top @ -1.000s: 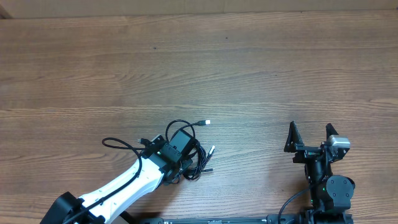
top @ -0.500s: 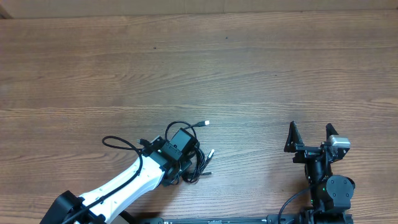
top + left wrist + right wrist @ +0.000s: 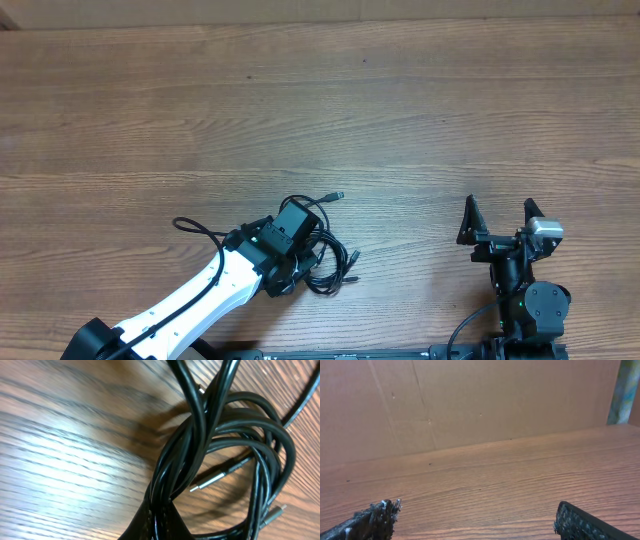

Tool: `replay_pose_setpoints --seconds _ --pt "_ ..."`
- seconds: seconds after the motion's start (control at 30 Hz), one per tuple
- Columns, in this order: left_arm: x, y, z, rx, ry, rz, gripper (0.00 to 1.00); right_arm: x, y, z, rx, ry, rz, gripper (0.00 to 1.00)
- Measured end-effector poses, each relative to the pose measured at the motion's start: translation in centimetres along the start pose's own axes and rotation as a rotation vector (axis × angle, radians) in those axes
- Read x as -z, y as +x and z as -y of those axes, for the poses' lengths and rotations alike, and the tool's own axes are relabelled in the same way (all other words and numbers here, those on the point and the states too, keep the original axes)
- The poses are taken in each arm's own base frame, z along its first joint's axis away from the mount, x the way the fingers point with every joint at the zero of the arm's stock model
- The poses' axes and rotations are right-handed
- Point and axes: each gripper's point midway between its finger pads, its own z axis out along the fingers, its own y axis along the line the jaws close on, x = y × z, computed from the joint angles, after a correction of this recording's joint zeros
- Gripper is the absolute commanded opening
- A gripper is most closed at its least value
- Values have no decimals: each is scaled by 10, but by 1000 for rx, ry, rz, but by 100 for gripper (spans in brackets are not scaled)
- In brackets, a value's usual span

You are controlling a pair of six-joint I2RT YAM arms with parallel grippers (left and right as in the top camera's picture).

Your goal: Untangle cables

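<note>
The cables are thin black cords tangled in one coil at the front centre of the wooden table. One plug end sticks out toward the back. My left gripper is over the coil. In the left wrist view it is shut on a twisted bunch of the cables, with a silver-tipped plug lying inside the coil. My right gripper stands open at the front right, nothing between its fingers, well away from the cables.
The bare wooden table stretches to the back and to both sides. A brown cardboard wall stands behind the far edge in the right wrist view. The right arm's base sits at the front right edge.
My left gripper has shifted a little to the right, dragging the coil with it. The right arm has not moved.
</note>
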Motion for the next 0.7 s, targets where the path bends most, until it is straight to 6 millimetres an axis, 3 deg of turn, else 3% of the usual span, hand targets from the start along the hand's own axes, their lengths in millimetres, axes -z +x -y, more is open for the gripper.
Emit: replay_pose_setpoints --seconds 0.3,0.57,0.7 --pt "3 13 19 -31 77 -78 4 0 0 0 0 0 0 100" --pt "33 8 63 -113 186 -64 4 0 0 0 0 0 0 100" --pt "43 7 69 -120 191 -61 4 0 0 0 0 0 0 100"
